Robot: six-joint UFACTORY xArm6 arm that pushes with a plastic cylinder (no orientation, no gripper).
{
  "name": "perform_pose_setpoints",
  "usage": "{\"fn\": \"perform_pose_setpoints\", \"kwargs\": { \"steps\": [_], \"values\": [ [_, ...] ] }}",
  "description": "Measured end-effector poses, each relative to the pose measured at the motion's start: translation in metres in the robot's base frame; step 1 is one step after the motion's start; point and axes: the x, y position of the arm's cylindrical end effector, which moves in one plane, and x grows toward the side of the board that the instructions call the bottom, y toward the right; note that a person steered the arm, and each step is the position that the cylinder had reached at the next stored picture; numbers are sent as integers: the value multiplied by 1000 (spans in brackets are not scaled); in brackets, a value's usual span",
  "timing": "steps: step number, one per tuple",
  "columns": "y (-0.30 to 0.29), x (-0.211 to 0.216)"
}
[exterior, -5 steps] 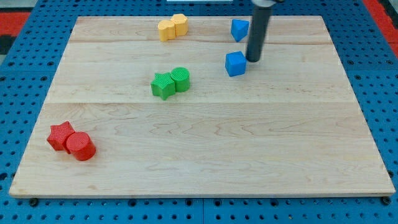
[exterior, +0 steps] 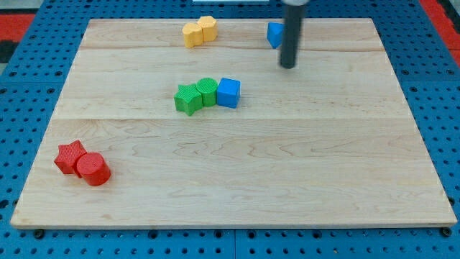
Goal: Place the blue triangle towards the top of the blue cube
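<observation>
While my tip (exterior: 288, 66) rests on the bench (exterior: 237, 165) near the view's top, the rod partly hides the blue triangle (exterior: 274, 34) just up and left of it. As a bare rod, the tool has no jaws to part or close. Well apart, towards the view's left and lower, the blue cube (exterior: 228, 93) touches the green cylinder (exterior: 207, 91), beside the green star (exterior: 188, 99). Two yellow blocks (exterior: 199, 31) sit at the top edge; the red star (exterior: 70, 157) and red cylinder (exterior: 93, 170) lie bottom left.
</observation>
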Motion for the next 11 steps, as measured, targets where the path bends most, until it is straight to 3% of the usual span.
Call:
{"fn": "perform_pose_setpoints", "kwargs": {
  "steps": [1, 2, 4, 6, 9, 10, 11],
  "values": [
    [48, -70],
    [44, -115],
    [-77, -68],
    [-126, -10],
    [-180, 36],
    [-281, 18],
    [-330, 38]
  ]
}}
